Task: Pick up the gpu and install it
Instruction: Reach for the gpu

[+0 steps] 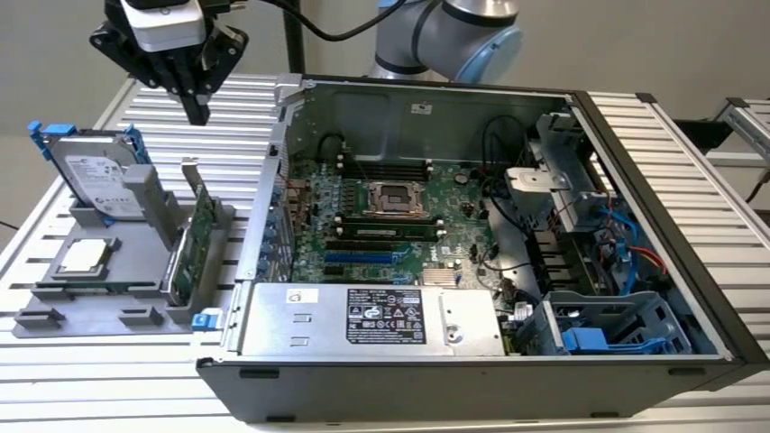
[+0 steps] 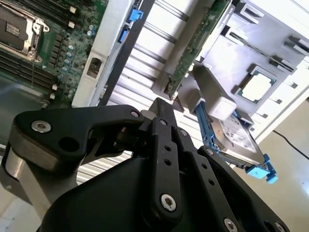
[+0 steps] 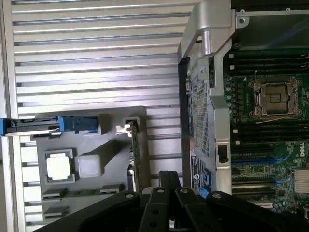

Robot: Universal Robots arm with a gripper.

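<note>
Your hand hangs above the gpu, fingers clenched together on nothing and well clear of the card. The gpu stands on edge in the grey holder on the worktop, just beside the open computer case, on the exterior view's left. The hard drive and processor sit further left in the holder.

Gpu end hid by hand; arm cropped.
</note>
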